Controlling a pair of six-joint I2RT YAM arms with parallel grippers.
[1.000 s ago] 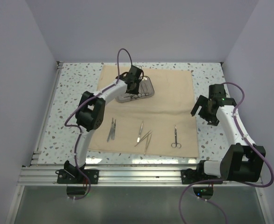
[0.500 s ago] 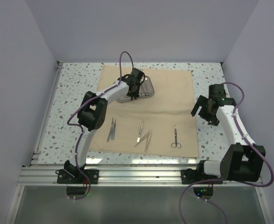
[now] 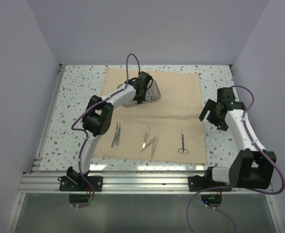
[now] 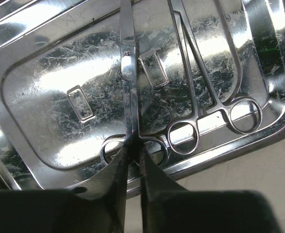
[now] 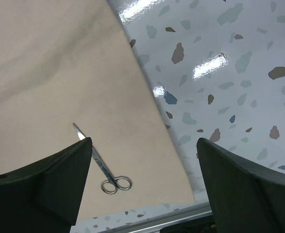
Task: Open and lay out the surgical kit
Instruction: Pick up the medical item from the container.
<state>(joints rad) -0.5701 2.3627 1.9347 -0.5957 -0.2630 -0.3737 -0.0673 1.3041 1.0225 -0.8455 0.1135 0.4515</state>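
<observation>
The surgical kit (image 3: 147, 116) lies opened on the speckled table (image 3: 74, 97). Its tan cloth wrap (image 3: 181, 92) is spread flat, and the steel tray (image 3: 155, 95) sits in the cloth's far left part, inside both edges.

Along the near half of the cloth we see tweezers (image 3: 116, 134), a crossed pair of thin instruments (image 3: 150, 141) and scissors (image 3: 182, 142). Bare cloth separates the three.

The cloth's near edge runs just beside the aluminium rail (image 3: 142, 179). Strips of bare table flank the cloth on the left and right, and walls (image 3: 16, 97) close in both sides.

The left arm bends at its elbow over the cloth's left edge and reaches forward to the tray, wrist pitched down. The left gripper (image 4: 132, 158) has its jaws drawn narrow about ring-handled forceps (image 4: 128, 73) lying in the tray, with the fingertips (image 4: 115, 179) against the shanks just above the rings. We cannot tell whether they already pinch. A second ring-handled instrument (image 4: 214, 109) lies beside it in the tray.

The right arm is folded upward. The right gripper (image 5: 144, 170) hangs over the cloth's right edge with its fingers (image 5: 59, 179) spread wide, grasping nothing.
</observation>
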